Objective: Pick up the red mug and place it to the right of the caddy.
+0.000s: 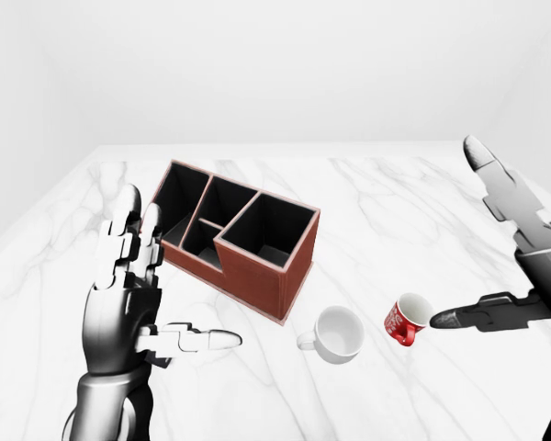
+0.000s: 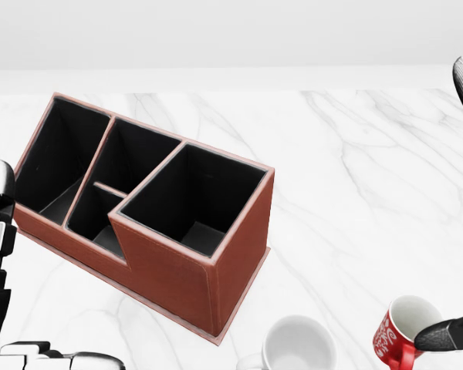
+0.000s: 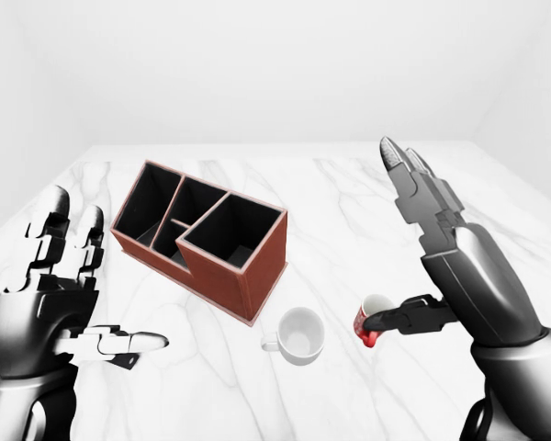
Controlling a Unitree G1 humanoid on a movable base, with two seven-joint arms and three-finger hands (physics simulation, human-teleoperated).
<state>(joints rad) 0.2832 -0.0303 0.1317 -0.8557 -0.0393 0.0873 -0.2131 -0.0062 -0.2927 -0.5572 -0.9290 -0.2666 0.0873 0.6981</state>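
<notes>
**Open hand at the red mug, already set down and released**

Nearest, the right hand (image 3: pixel 432 266) is spread, long fingers raised and the thumb (image 1: pixel 482 314) held level, clear of the red mug (image 1: pixel 407 319); nothing is closed round it. The mug stands upright on the marble counter (image 1: pixel 422 211), near and right of the caddy (image 1: pixel 239 234) (roughly where the task wants it). The risk, as I judge it: a one-sided thumb push could tip or skid the mug away; closing on its rim alone could flip it. Just left stands a white mug (image 1: pixel 338 333), close enough to be knocked by a sweep. The left hand (image 1: pixel 133 294) hovers open, holding nothing; farther off, the caddy's compartments look empty.
</notes>
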